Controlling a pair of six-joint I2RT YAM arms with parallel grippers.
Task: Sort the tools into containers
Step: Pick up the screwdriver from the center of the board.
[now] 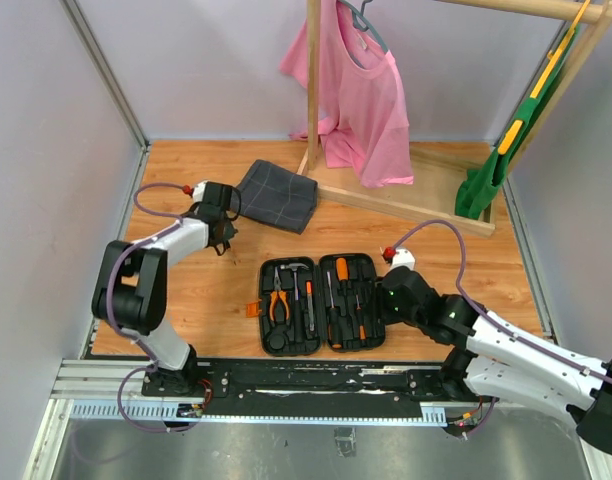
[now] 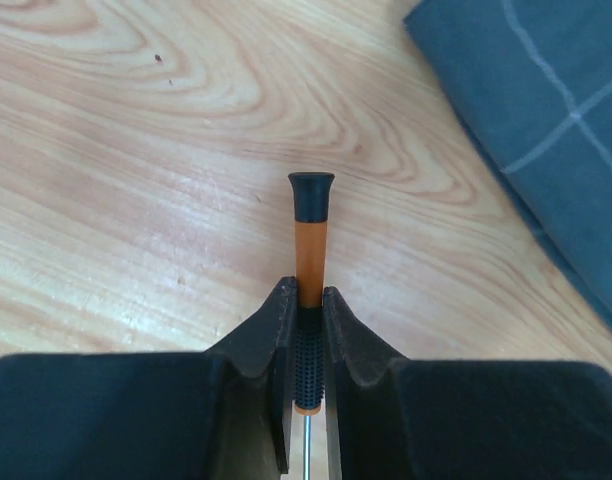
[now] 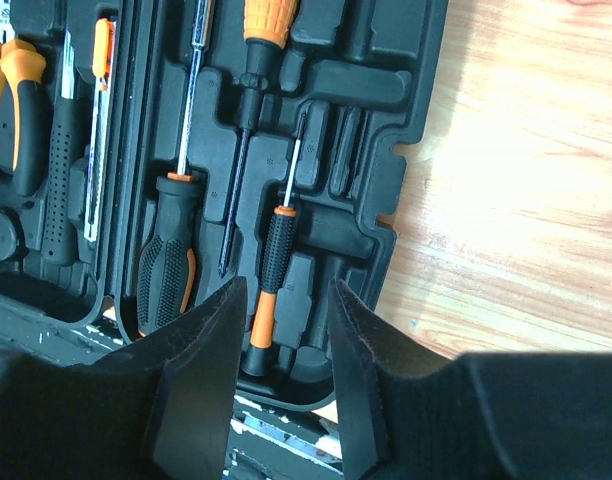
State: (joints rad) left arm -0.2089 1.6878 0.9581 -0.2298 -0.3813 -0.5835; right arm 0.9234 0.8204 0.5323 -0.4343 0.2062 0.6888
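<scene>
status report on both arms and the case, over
Left gripper shut on slim orange-and-black screwdriver. Right gripper open over black plastic tool case. Grey checked cloth beside left arm.

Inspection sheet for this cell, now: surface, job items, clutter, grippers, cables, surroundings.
Surface: wood table, no spills seen.
Job's things: case open, holding pliers, hammer and cased screwdrivers; loose screwdriver outside it.
Clutter: checked cloth at far side.
Grippers: left gripper shut on loose screwdriver; right gripper open above case.
Cables: left cable and right cable loop free.
Surroundings: rack with pink shirt, green garment.
</scene>
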